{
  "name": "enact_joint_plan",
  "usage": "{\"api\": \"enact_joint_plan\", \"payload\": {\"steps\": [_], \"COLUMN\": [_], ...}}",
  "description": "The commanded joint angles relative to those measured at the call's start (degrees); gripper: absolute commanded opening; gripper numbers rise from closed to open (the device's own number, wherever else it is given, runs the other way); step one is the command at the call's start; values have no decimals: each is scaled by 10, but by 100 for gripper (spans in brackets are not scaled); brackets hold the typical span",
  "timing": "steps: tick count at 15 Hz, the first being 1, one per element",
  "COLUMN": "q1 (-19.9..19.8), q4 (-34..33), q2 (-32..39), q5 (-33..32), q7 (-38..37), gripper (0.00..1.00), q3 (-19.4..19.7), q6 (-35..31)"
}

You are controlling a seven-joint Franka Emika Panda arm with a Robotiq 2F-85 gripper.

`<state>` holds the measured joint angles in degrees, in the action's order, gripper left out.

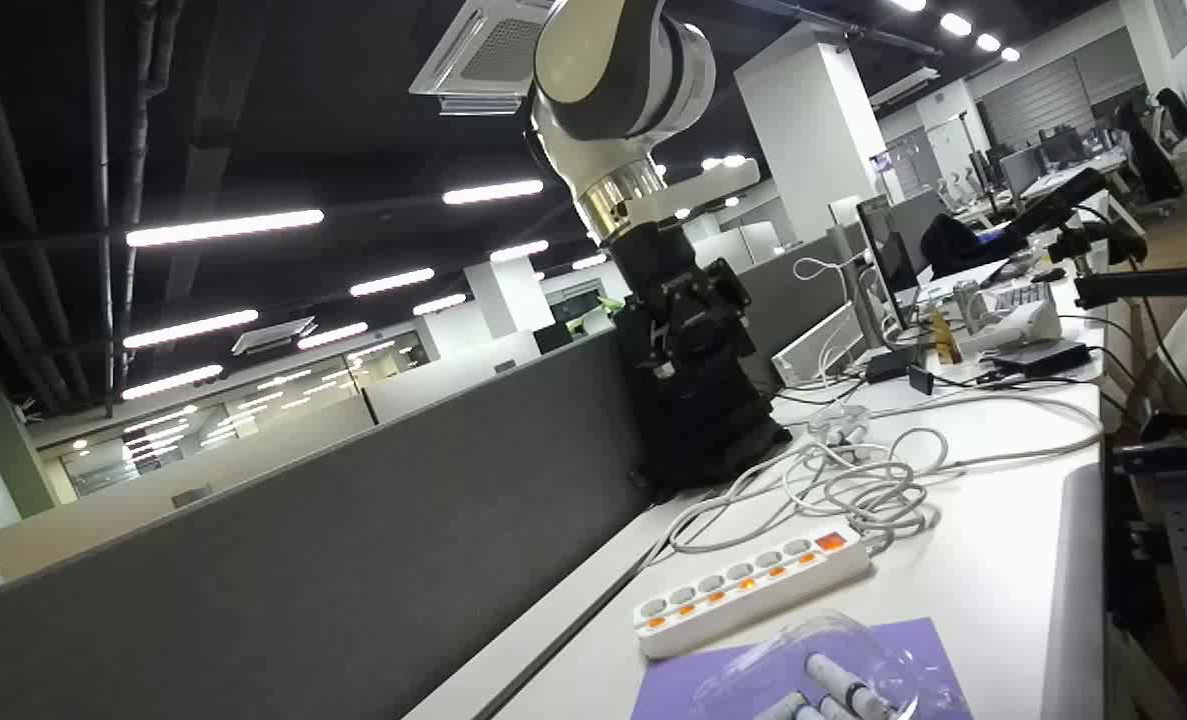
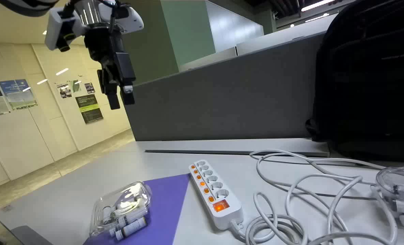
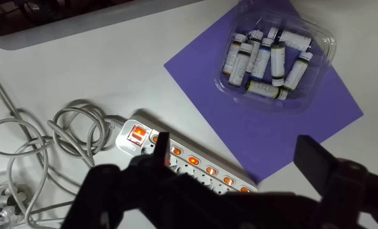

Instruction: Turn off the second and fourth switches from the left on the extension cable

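White plastic power strip [image 2: 211, 186] lies on the pale tabletop [image 2: 127, 166]; pincer [image 2: 122, 102] hangs well above and apart from it, jaws spread wide. Wrist view has the strip running diagonally beneath; one dark finger [image 3: 161, 148] and the pincer's body cover several round sockets [image 1: 740, 572] and part of one of the six small orange rocker switches [image 3: 211, 171]. Rocker third from the bigger orange master switch [image 3: 138, 135] glows brightest; can't tell which others are lit. In an exterior view the pincer's outline gets lost against a black backpack [image 1: 708, 440]. Smooth white cord [image 3: 101, 124] leaves the strip's master end in loose coils. Matte purple sheet [image 3: 239, 133] just beside the opposite end, touching or not I can't say; on it, clear plastic tub [image 3: 317, 81] of white-labelled cylindrical vials [image 3: 239, 68], print too small to read. Second clear container [image 2: 397, 170], rounded, cut off at the view's edge.
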<state>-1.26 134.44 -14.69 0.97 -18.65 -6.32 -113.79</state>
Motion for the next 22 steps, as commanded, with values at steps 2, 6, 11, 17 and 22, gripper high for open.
{"api": "enact_joint_plan", "payload": {"steps": [2, 6, 11, 17, 22], "q1": [7, 7, 7, 7, 5], "q4": [-1, -1, -1, 6, -34], "q2": [0, 0, 0, -4, 59], "q5": [-2, -2, -2, -8, -53], "q7": [-1, -1, -1, -8, -22], "gripper": [100, 100, 100, 100, 88], "q3": [7, 7, 7, 4, -6], "q6": [-1, -1, -1, -26, -122]}}
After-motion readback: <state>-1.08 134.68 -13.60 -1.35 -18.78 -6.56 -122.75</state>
